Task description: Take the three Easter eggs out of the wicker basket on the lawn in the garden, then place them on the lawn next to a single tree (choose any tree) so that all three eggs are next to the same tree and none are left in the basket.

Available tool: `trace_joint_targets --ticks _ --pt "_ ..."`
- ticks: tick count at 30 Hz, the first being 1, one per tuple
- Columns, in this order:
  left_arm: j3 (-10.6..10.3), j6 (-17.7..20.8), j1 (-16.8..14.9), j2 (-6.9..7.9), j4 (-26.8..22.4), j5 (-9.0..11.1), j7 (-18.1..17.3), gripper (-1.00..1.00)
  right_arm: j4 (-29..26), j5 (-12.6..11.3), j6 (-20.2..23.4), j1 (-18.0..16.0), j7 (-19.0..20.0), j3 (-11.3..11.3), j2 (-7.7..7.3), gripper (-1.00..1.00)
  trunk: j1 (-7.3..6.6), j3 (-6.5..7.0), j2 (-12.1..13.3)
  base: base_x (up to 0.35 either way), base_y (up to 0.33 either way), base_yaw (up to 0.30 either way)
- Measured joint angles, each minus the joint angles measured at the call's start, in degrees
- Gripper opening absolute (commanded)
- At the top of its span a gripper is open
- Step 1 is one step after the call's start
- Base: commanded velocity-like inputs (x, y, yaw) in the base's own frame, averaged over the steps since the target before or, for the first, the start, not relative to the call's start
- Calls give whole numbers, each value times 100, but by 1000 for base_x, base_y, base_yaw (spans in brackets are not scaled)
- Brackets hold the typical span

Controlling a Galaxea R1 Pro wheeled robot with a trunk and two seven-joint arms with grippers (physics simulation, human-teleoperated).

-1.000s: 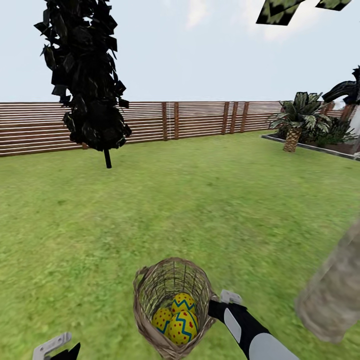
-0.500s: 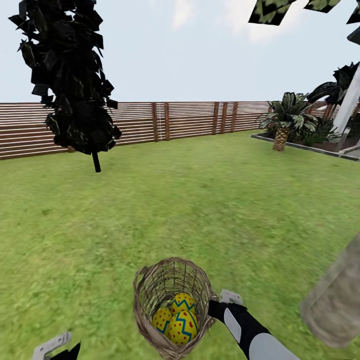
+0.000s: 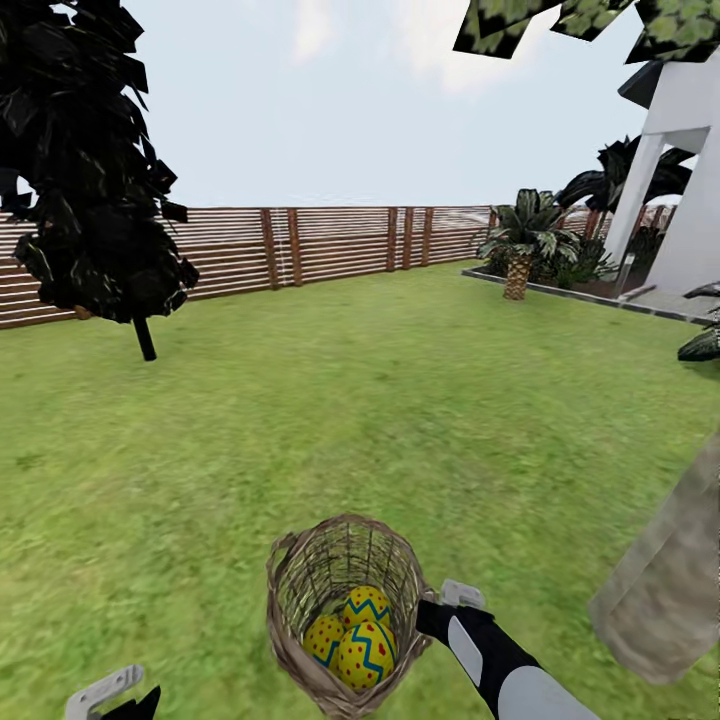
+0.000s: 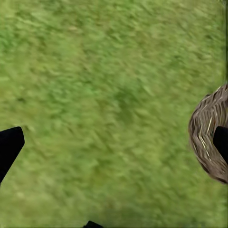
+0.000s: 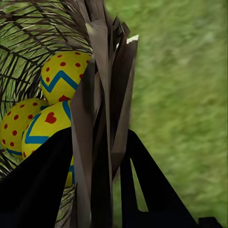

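So the right pincer (image 5: 102,156) is clamped on the wicker basket (image 3: 345,610) rim, three Easter eggs (image 3: 355,635) inside; left pincer (image 4: 114,156) spread wide, empty. Next: set down by the tree (image 3: 665,590), unload.

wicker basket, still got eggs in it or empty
Not empty. All three Easter eggs lie together at the bottom of the wicker basket, which the right gripper holds by its rim, one of the fingers inside.
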Motion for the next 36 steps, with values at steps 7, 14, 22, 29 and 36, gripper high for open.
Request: trace_joint_targets --ticks 7,14,22,29,36 --pt "0 8 1 0 -15 10 -2 100 2 1 -4 0 0 -4 1 -100 0 8 0 264 228 -74" --pt "0 8 -5 0 -51 25 0 100 1 -1 -5 0 0 -5 0 -100 0 9 0 266 223 -1" --pt "-1 7 5 0 -34 24 0 100 0 -7 -4 0 0 -7 0 -100 0 18 0 289 180 -164" --pt "-7 5 8 1 -34 21 0 100 -1 -2 -4 0 0 -9 0 -100 -1 36 0 318 30 -256" --pt "-10 -1 8 1 -25 19 0 100 -1 0 -3 0 0 -7 0 -100 -1 56 0 320 1 -247"
